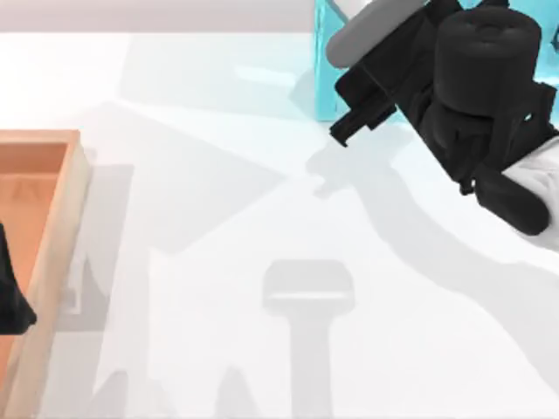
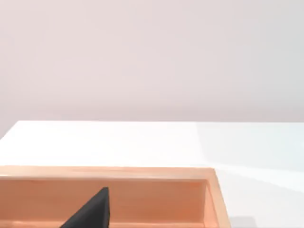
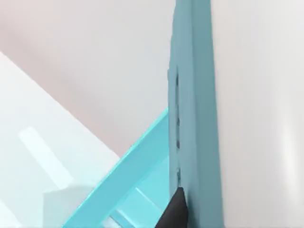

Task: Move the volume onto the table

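Note:
The volume is in view in the right wrist view. The table (image 1: pixel 218 262) is a broad glossy white surface. My right arm (image 1: pixel 454 96) reaches in from the top view's upper right and hangs over the light-blue shelf unit (image 1: pixel 325 78) at the back. In the right wrist view the right gripper (image 3: pixel 175 211) shows as a dark tip close against the volume's grey-blue cover (image 3: pixel 192 118). My left gripper (image 1: pixel 10 297) is parked at the left edge, above the orange tray (image 1: pixel 70 201); it also shows over the tray's floor (image 2: pixel 90 213).
The orange wooden tray (image 2: pixel 213 199) with a raised rim lies along the table's left side. The shelf unit stands at the back right. Shadows of the arms fall across the middle of the table.

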You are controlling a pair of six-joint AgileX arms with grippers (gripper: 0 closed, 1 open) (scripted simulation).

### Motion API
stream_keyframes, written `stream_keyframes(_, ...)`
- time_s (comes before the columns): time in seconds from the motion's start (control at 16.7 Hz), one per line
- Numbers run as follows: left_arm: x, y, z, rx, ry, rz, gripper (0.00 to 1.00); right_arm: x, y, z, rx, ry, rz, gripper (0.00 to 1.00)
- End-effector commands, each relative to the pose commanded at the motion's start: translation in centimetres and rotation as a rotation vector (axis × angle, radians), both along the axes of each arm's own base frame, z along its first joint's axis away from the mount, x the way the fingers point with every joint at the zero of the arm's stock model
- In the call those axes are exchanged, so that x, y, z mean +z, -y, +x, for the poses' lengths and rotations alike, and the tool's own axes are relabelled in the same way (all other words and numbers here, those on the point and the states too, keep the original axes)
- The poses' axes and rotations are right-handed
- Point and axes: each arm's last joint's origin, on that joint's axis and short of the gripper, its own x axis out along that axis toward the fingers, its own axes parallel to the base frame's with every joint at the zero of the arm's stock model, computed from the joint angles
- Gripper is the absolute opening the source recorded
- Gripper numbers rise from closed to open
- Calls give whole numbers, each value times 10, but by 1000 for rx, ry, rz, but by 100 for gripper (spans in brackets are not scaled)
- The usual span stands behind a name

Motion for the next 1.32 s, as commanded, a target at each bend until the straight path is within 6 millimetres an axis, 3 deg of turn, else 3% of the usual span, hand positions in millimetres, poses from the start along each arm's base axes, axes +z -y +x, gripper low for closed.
stream_keyframes(0.3,0,0,0,0,0,0,100,-46,-94,-40,97,65,-427,0)
stream_keyframes(0.54,0,0,0,0,0,0,100,-81,-138,-76,144,103,-679,0)
stream_keyframes(0.84,0,0,0,0,0,0,100,-105,-163,-103,166,131,-834,0)
stream_keyframes(1.32,0,0,0,0,0,0,100,-109,-162,-105,167,127,-843,0)
